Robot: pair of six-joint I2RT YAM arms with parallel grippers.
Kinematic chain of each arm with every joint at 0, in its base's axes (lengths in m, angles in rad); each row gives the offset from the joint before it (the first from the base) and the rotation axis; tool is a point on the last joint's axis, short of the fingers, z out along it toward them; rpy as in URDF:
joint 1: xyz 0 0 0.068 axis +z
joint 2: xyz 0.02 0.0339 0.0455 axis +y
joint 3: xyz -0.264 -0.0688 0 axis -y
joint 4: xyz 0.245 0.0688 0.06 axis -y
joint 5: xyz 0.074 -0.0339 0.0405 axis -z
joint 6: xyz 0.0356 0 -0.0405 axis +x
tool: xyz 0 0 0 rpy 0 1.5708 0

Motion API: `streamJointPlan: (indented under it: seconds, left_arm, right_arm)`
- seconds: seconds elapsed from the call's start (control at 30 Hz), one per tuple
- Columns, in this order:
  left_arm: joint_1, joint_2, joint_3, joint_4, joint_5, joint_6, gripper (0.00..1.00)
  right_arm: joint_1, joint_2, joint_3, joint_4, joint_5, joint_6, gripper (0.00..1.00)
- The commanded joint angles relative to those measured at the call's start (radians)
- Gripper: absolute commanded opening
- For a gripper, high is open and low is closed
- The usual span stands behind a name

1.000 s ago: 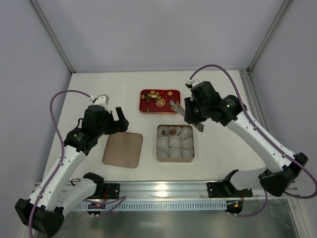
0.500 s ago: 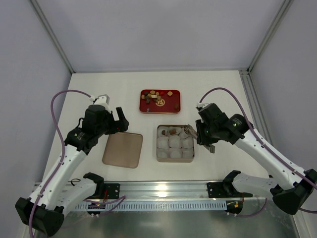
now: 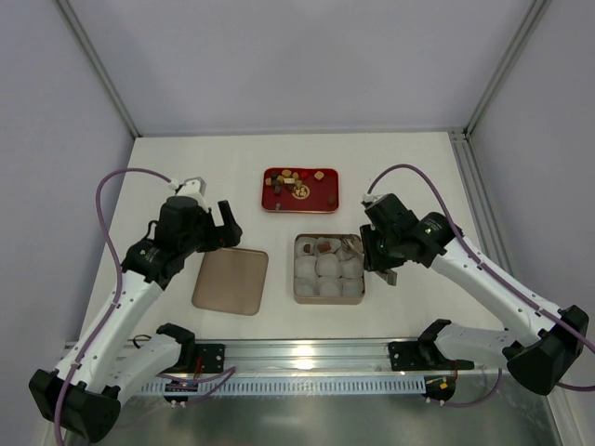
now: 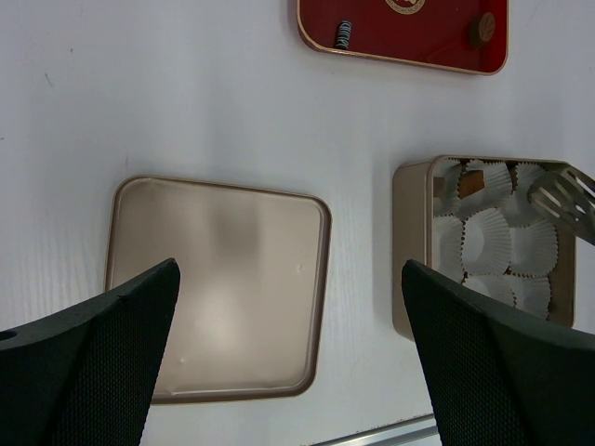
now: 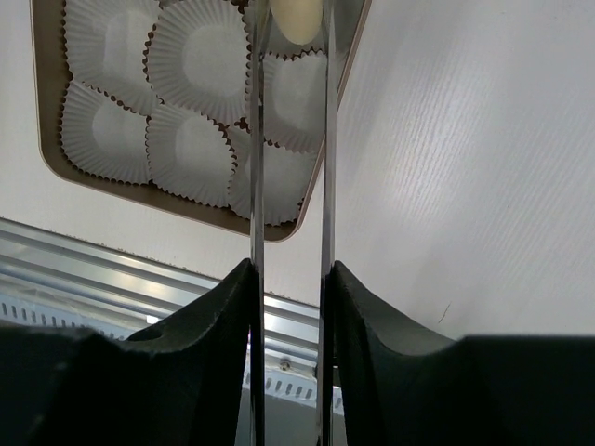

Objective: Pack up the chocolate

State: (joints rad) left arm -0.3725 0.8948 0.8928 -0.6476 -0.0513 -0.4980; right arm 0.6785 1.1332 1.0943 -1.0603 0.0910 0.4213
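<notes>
Brown, tan and gold chocolates (image 3: pixel 299 184) lie loose in the far red tray (image 3: pixel 279 203), two brown pieces sit in the near tin's (image 3: pixel 296 269) far row, and a cream piece (image 5: pixel 296 19) is between the blades of my right gripper (image 5: pixel 290 32) at its far-right cup.

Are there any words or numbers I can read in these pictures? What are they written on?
No text can be read anywhere.
Gold round mark on the red tray: it has a stamped pattern, too small to read.
Tan lid: plain, no print.
Box and its white paper cups: blank.
</notes>
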Motion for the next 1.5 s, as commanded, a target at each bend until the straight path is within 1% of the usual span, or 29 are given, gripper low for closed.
streamJointPlan:
  seconds: [0.0,0.17,0.27,0.4,0.5,0.57,0.7,0.77,0.8,0.83,0.9,1.0,1.03,1.07,1.1,1.2,1.3,1.47]
  left_arm:
    - [0.003,0.004,0.001,0.025,-0.001,-0.007,1.00]
    - [0.003,0.003,0.001,0.025,0.002,-0.008,1.00]
    - [0.003,0.003,0.001,0.025,0.002,-0.008,1.00]
    - [0.003,0.003,0.001,0.025,0.002,-0.008,1.00]
    - [0.003,0.003,0.001,0.025,0.001,-0.008,1.00]
    - [0.003,0.000,0.003,0.025,0.002,-0.008,1.00]
    - [0.003,-0.002,0.000,0.025,-0.001,-0.008,1.00]
    - [0.003,-0.004,0.001,0.025,-0.001,-0.008,1.00]
    - [0.003,-0.002,0.000,0.025,-0.001,-0.008,1.00]
    - [0.003,0.000,0.000,0.025,0.001,-0.008,1.00]
    - [0.003,0.001,0.001,0.025,0.002,-0.008,1.00]
    - [0.003,-0.003,0.000,0.023,-0.004,-0.008,1.00]
    - [0.003,-0.005,0.000,0.023,-0.008,-0.007,1.00]
    - [0.003,-0.008,0.000,0.023,-0.010,-0.008,1.00]
    - [0.003,-0.007,-0.002,0.023,-0.012,-0.008,1.00]
    - [0.003,-0.008,0.000,0.023,-0.009,-0.007,1.00]
    - [0.003,-0.005,0.000,0.023,-0.001,-0.008,1.00]
    - [0.003,-0.003,0.001,0.025,0.008,-0.008,1.00]
  right_arm:
    - [0.001,-0.004,-0.001,0.040,0.015,0.001,0.41]
    - [0.001,-0.007,0.001,0.039,0.021,0.001,0.46]
    - [0.000,-0.009,0.010,0.034,0.019,0.002,0.47]
    - [0.000,-0.016,0.074,0.026,0.018,-0.006,0.47]
    - [-0.002,0.013,0.151,0.026,0.029,-0.030,0.47]
    - [-0.002,0.071,0.202,0.036,0.033,-0.055,0.47]
    - [-0.016,0.186,0.288,0.129,0.009,-0.090,0.47]
    - [-0.020,0.281,0.332,0.163,-0.013,-0.113,0.47]
    - [-0.025,0.318,0.393,0.181,-0.019,-0.119,0.46]
    - [-0.026,0.398,0.432,0.184,-0.030,-0.125,0.46]
    - [-0.027,0.477,0.510,0.189,-0.046,-0.144,0.46]
    - [-0.027,0.638,0.684,0.187,-0.079,-0.148,0.45]
    - [-0.027,0.672,0.714,0.186,-0.117,-0.147,0.43]
    - [-0.027,0.741,0.745,0.184,-0.131,-0.142,0.43]
    - [-0.025,0.770,0.798,0.181,-0.135,-0.133,0.42]
    - [-0.023,0.862,0.874,0.184,-0.140,-0.110,0.42]
    - [-0.016,0.921,0.914,0.191,-0.129,-0.075,0.42]
    - [-0.011,0.967,0.940,0.204,-0.108,-0.026,0.42]
